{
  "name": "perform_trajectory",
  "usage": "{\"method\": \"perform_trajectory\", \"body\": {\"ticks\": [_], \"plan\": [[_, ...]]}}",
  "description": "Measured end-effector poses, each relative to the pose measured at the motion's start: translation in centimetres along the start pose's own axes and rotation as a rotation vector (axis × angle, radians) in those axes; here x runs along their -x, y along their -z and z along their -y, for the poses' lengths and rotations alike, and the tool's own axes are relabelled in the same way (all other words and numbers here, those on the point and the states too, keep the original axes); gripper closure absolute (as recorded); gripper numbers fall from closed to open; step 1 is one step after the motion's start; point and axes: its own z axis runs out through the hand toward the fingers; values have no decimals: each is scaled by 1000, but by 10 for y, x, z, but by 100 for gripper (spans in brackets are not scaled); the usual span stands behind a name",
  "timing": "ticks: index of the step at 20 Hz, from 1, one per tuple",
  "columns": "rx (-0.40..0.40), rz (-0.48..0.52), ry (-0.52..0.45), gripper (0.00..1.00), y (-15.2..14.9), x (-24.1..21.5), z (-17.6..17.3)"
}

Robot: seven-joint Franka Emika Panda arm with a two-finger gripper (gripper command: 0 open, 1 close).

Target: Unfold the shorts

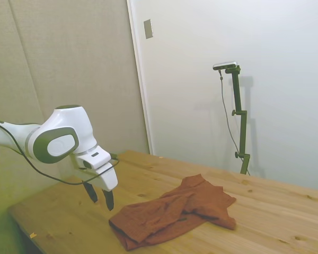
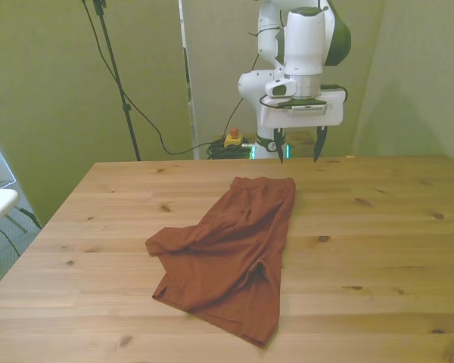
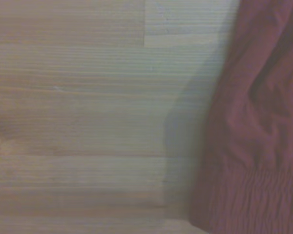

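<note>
You have the rust-brown soft fabric shorts (image 2: 234, 246) lying crumpled and folded over on themselves near the middle of the light wooden plank table (image 2: 378, 249), one end reaching toward the table's far edge in the front view. The white two-finger gripper (image 2: 296, 147) hangs above the table close to that far end of the garment, touching nothing. Its dark fingers (image 1: 109, 200) point down, spread wide with nothing between them. In the wrist view you see a gathered, ribbed edge of the shorts (image 3: 254, 146) beside bare wood.
</note>
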Motion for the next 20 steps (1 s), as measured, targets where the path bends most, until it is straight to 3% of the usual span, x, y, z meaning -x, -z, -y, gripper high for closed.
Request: {"method": "perform_trajectory", "body": {"ticks": [4, 12, 16, 20], "plan": [[-12, -6, -29, 0, 2, -11, -7], [-53, 47, -209, 0, 19, -112, -126], [-84, 98, -259, 0, 3, -153, -166], [-149, 198, -254, 0, -27, -182, -178]]}}
